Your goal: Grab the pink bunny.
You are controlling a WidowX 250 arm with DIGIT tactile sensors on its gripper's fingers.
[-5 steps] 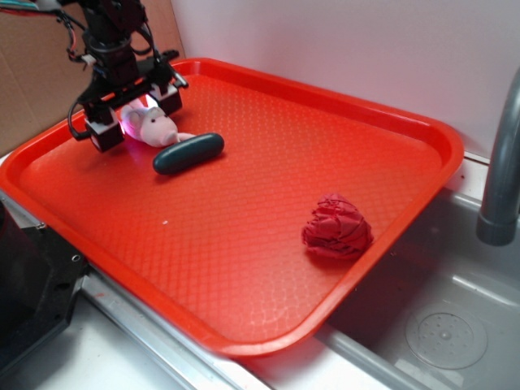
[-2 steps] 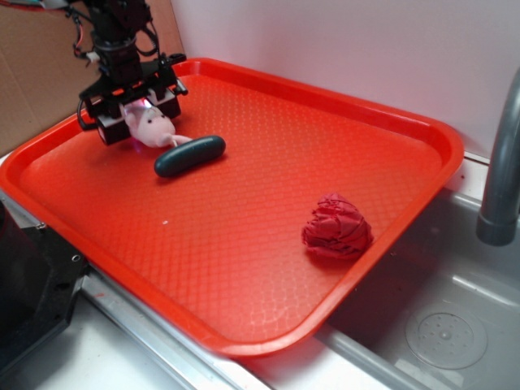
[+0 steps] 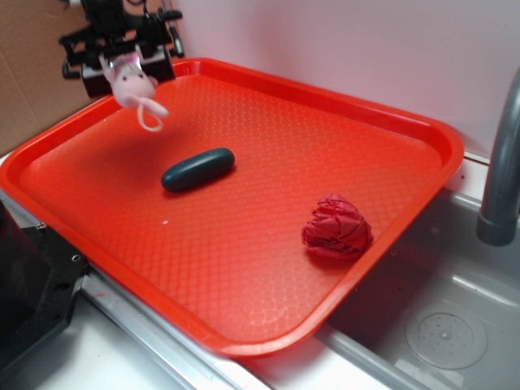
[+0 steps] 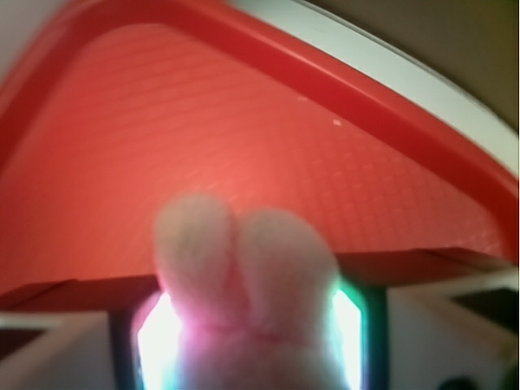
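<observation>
Pink plush, one item: the bunny (image 3: 130,81), clamped in my claw (image 3: 120,58) and hanging clear of the tray (image 3: 422,134), above its far left corner. Its head sits between my fingers, and a thin limb dangles in a loop below. From the wrist view the bunny (image 4: 248,301) shows two pale ears pointing up against the tray floor (image 4: 203,138), with bright light glowing at either side of the body where my fingers press in. Dark green oblong (image 3: 198,169): lying flat on the tray, left of centre, below and to the right of the bunny, apart from it. Red wrinkled ball (image 3: 336,227): resting on the tray near its right rim, well apart from the oblong. Grey tap (image 3: 502,171): standing just beyond the tray's right edge.
</observation>
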